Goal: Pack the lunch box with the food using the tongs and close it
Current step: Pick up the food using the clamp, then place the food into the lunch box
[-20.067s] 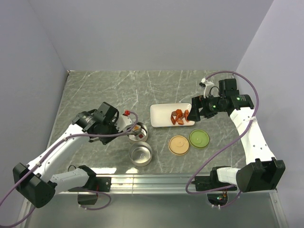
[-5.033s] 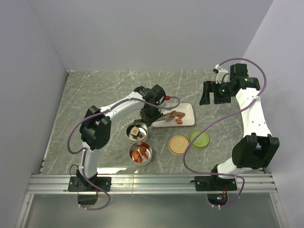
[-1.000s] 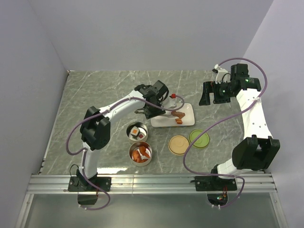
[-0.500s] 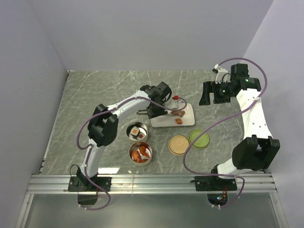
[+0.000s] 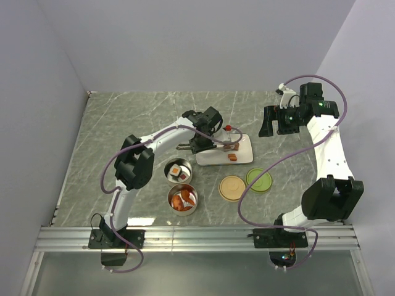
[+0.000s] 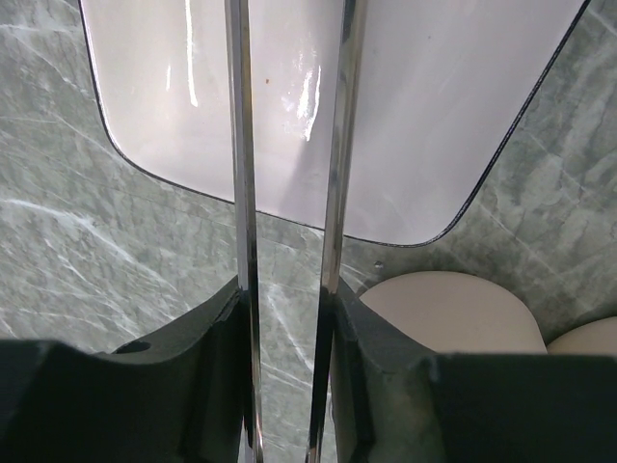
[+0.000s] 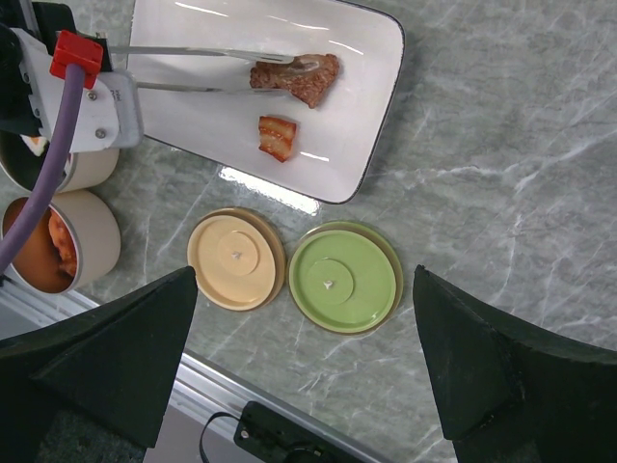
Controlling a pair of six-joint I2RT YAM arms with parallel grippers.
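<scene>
On the right half of the white plate point(image 7: 357, 58), which sits about mid-table and a bit right of centre, lies the bigger brown-red food chunk point(image 7: 297, 79). Its long axis runs along the plate's length, left to right across the table. A smaller orange piece point(image 7: 277, 136) lies just beside it toward the near edge, apart from it. The tongs point(image 6: 239, 145) lie on the same left-right line, hinge end over the plate's left edge and tips pointing right, bracketing the chunk's left end. Cannot tell if the tips actually bite yet. The left gripper point(image 6: 287, 347) holds the tongs, a finger pressing each arm from outside, with a narrow gap between the arms. So the chunk lies straight ahead of this gripper, along the tongs' axis, and the left arm is much the nearer. The right gripper point(image 5: 271, 126) hangs wide apart and empty toward the table's far right corner, well off the plate. The tin with orange chunks point(image 5: 182, 198) sits near the table's near edge, left of the plate. Likely next is the left gripper opening again, still over the plate.
</scene>
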